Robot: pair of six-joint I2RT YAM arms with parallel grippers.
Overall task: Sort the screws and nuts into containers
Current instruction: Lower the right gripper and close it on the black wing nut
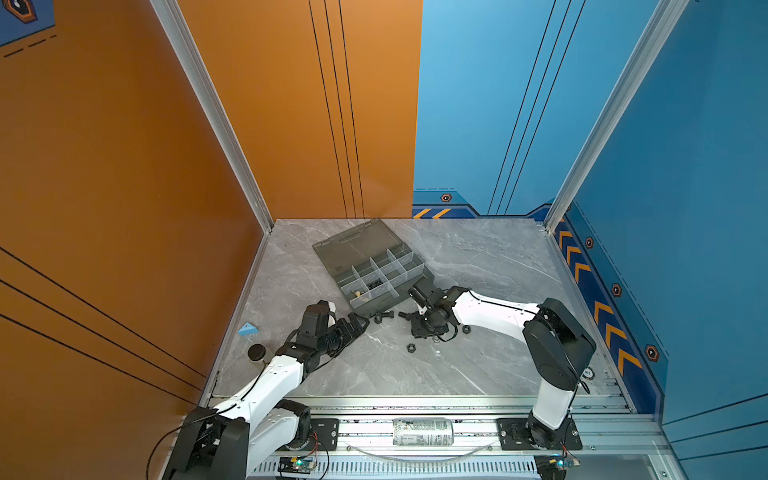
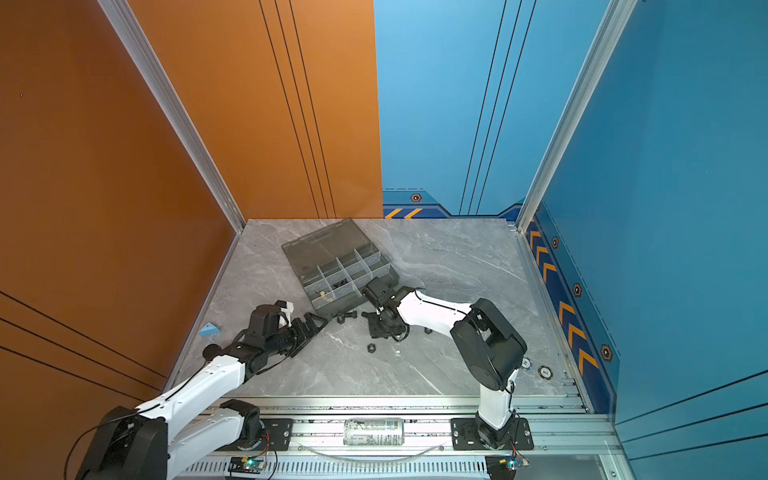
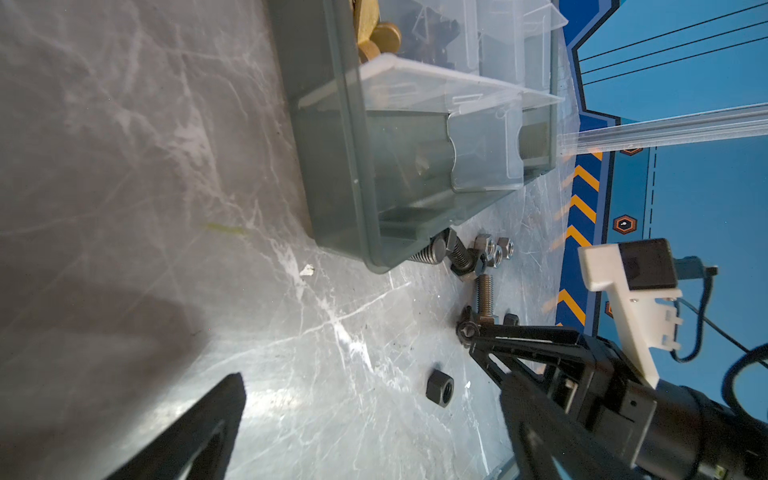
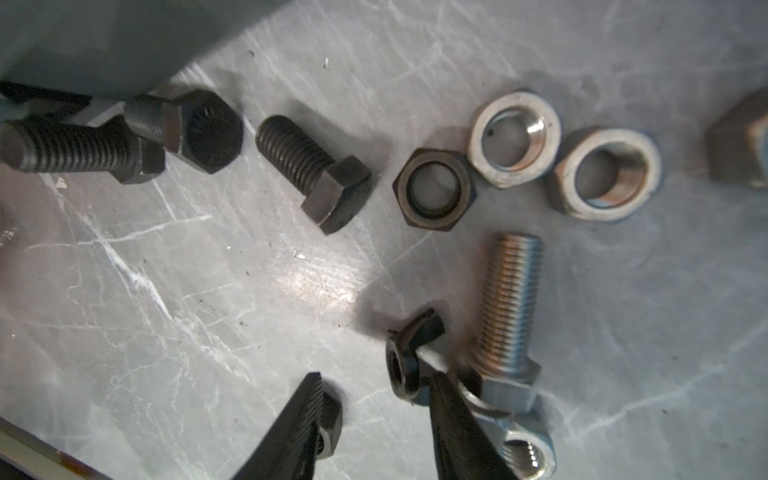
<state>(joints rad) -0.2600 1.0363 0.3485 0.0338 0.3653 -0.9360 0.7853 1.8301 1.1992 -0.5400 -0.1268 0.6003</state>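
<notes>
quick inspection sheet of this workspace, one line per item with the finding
surface: grey marbled tabletop, scratched, a few white specks.
job's things: organizer box open, lid flat behind it; black pieces and brass pieces in separate compartments. Loose by its near corner: black screws, silver screw, silver nuts, black nuts.
clutter: blue wedge, dark-capped jar, can on the front rail.
grippers: left gripper open, empty, near the box corner. right gripper has its jaws apart over the loose parts, small black nut on edge against one finger.
cables: black cable at the right wrist camera.
surroundings: orange wall, blue wall.
</notes>
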